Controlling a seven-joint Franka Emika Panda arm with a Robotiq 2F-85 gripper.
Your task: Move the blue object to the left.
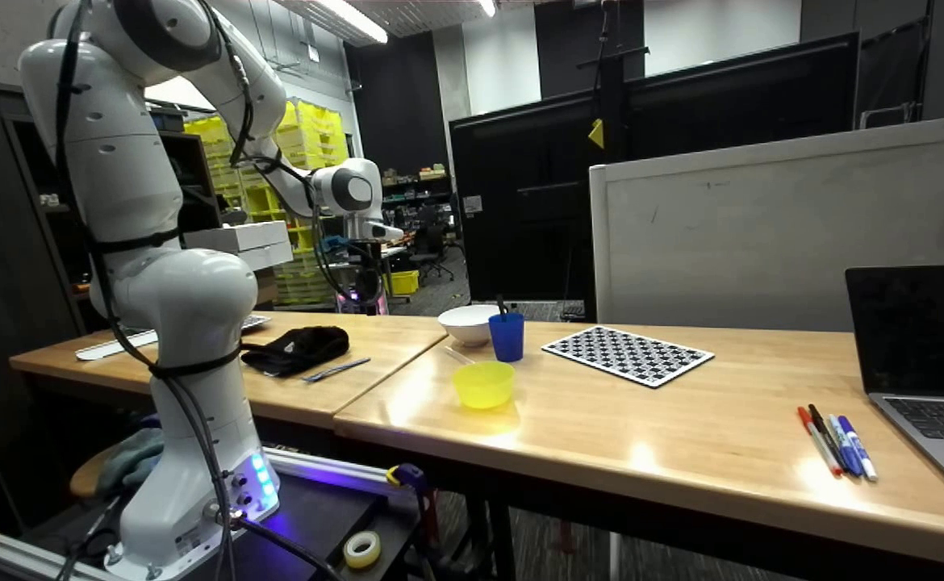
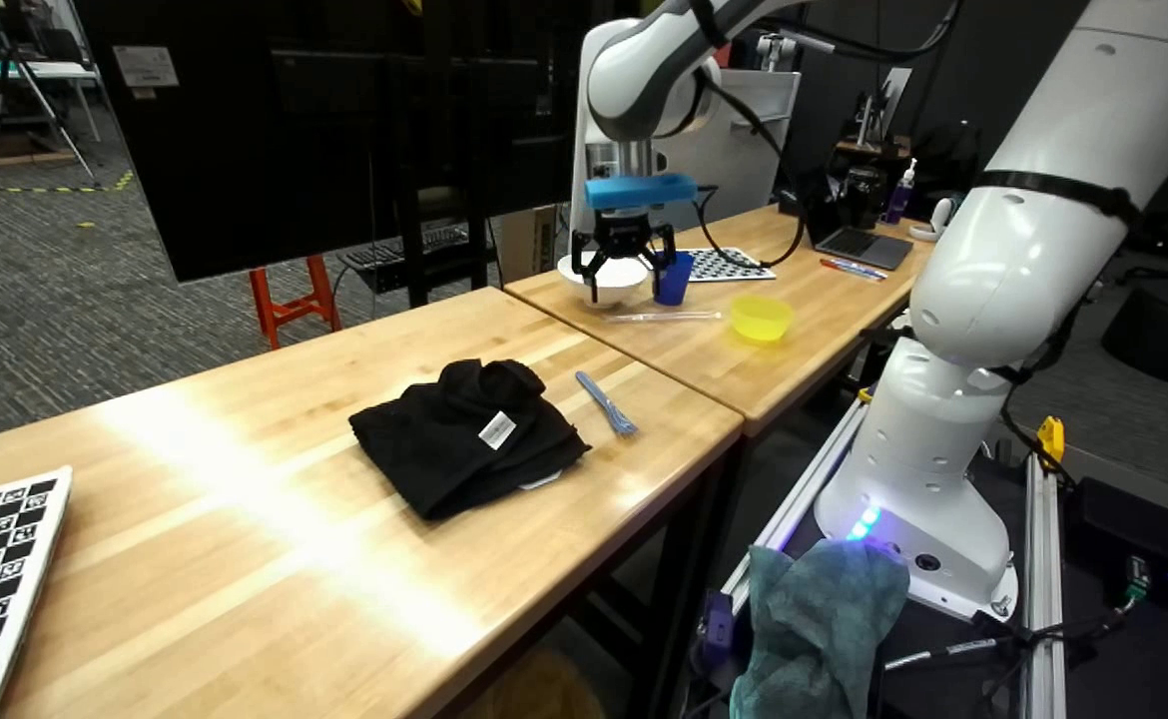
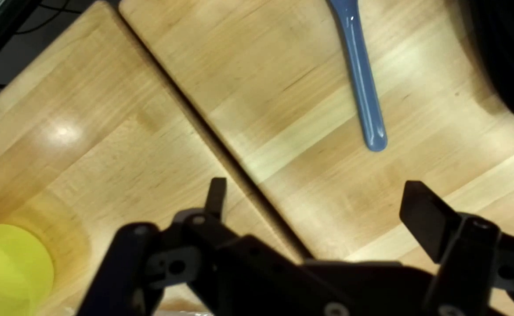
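A blue cup [image 1: 507, 339] stands upright beside a white bowl, with a dark handle showing above its rim; it also shows [image 2: 675, 280] in an exterior view, and is out of the wrist view. A blue-grey utensil [image 2: 601, 399] lies on the table beside a black cloth; its handle [image 3: 366, 87] shows in the wrist view, and it also shows in an exterior view [image 1: 336, 370]. My gripper [image 2: 627, 288] is raised above the table near the seam, fingers apart. In the wrist view the gripper [image 3: 316, 188] is open with only tabletop between its fingertips.
A yellow bowl [image 1: 484, 385], the white bowl [image 1: 465, 325], a thin clear stick [image 2: 666, 317] and a checkered board [image 1: 629, 355] are on the table. The black cloth [image 2: 469, 434] lies past the seam. Pens [image 1: 839, 444] and a laptop [image 1: 916, 339] are at the far end.
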